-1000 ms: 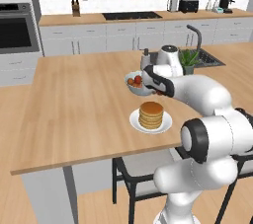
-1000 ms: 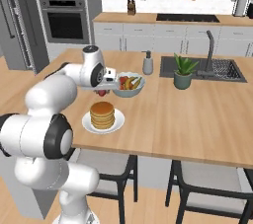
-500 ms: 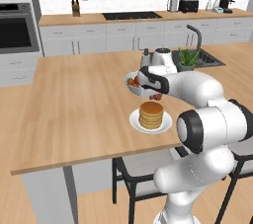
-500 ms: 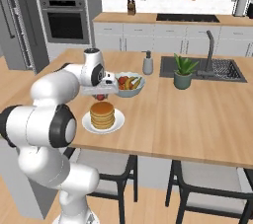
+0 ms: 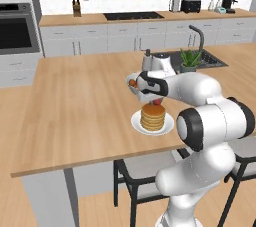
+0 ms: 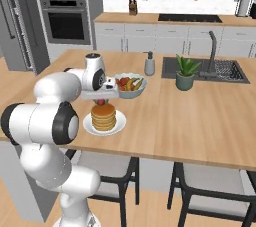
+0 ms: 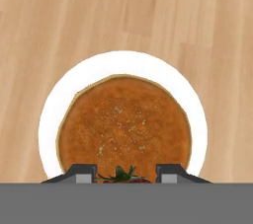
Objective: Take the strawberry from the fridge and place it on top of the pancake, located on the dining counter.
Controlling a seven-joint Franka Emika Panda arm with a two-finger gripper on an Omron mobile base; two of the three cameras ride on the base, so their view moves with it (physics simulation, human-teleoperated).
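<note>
Golden-brown pancake (image 7: 123, 119), white plate (image 7: 52, 104), red strawberry (image 6: 101, 102)

Lighting is bright, even and diffuse (rendered scene); shadows are soft and faint, glare is nil, detail slightly soft.

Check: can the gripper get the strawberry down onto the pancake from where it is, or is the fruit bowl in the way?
Probably yes. The gripper holds the strawberry directly above the pancake, whose top is bare. The fruit bowl sits off to the side, so a straight descent looks unobstructed.
</note>
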